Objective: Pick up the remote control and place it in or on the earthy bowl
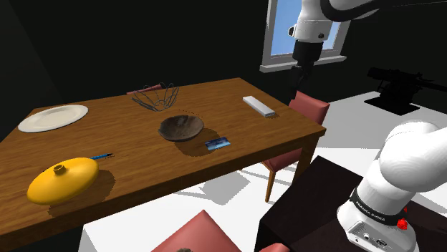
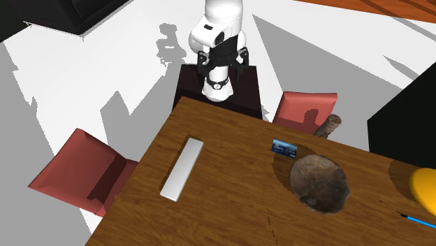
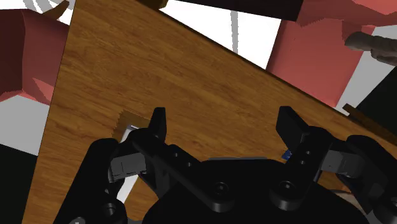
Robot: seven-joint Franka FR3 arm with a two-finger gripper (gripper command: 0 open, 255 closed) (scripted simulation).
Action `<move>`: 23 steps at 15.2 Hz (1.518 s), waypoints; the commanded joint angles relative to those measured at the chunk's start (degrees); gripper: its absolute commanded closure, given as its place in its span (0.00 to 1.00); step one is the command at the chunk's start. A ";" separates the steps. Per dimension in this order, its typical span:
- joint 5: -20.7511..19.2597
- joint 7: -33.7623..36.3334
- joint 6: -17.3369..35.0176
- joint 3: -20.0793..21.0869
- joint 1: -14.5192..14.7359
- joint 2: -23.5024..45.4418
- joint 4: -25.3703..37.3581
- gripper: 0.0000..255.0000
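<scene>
wrist view shows the gripper (image 3: 224,124) wide open and empty, high over the table (image 3: 159,76). the remote control (image 2: 182,168), a long pale bar, lies near the table's corner, well apart from the brown bowl (image 2: 319,182). its long side points away from the stand (image 2: 187,87). it may be peeking out beside one finger (image 3: 157,124), not between the two, but the hand hides most of it.

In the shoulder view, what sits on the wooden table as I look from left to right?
First the white plate → blue pen → brown bowl → blue card → white remote control.
</scene>
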 commanded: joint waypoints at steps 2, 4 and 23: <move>-0.23 0.24 1.58 -0.14 -0.45 2.01 0.39 0.00; -0.67 0.76 4.61 -0.41 -1.35 6.10 1.38 0.00; -3.64 6.17 21.57 -4.40 -7.97 46.15 23.85 0.00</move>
